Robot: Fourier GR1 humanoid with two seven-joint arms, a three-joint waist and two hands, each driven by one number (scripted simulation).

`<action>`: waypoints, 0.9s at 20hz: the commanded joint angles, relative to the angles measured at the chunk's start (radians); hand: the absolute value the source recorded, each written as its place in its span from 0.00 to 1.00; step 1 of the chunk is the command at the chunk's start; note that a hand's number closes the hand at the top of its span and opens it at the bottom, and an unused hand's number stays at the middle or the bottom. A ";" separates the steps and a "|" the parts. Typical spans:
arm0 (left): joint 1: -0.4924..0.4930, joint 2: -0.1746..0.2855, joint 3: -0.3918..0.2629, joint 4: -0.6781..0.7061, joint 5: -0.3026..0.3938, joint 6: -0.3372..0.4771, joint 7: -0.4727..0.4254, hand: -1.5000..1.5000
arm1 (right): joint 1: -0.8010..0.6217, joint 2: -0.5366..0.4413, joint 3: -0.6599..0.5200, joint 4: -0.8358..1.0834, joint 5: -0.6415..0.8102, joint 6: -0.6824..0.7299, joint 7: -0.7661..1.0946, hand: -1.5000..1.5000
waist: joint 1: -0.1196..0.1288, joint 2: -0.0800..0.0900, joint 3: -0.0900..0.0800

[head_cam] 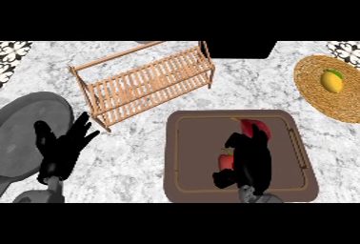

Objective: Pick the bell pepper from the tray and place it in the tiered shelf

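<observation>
Marble counter (pixel 141 157) fills the head view, pale with grey veins. A brown tray (pixel 171 157) with a raised rim lies near and to the right. The right hand (pixel 252 159) comes in from the near edge and sits over the middle of the tray. Its black fingers are curled round the bell pepper (pixel 225 162). The pepper is red and shows in two patches: one at the hand's left side with a small greenish stem, and one just past the hand's far end. The hand hides the rest, and from here I cannot tell whether the pepper is resting on the tray or lifted clear of it.

The wooden shelf (pixel 147 81) stands farther back and to the left of the tray, set at an angle, its slatted tiers bare. It is well apart from the pepper.

The left hand (pixel 62 147) rests at the near left with its fingers straight, spread and pointing up, holding nothing. Just beside it, at the left edge, lies a round grey frying pan.

At the far right a woven straw mat (pixel 316 95) carries a yellow fruit (pixel 332 80). A black box (pixel 243 49) sits at the far edge, just beyond the shelf's right end.
</observation>
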 commanded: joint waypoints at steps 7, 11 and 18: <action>0.012 -0.004 0.016 0.024 -0.012 -0.029 0.017 0.50 | -0.001 0.022 0.143 0.017 0.081 -0.095 -0.052 1.00 | 0.003 0.021 0.010; -0.040 -0.033 -0.017 0.043 -0.032 -0.014 0.002 0.50 | -0.092 0.022 0.382 -0.001 -0.184 0.052 -0.173 1.00 | 0.053 0.034 0.011; -0.057 -0.045 -0.022 0.033 -0.027 -0.005 0.043 0.50 | -0.335 0.023 0.538 -0.194 -0.481 0.031 -0.149 1.00 | 0.044 0.024 0.010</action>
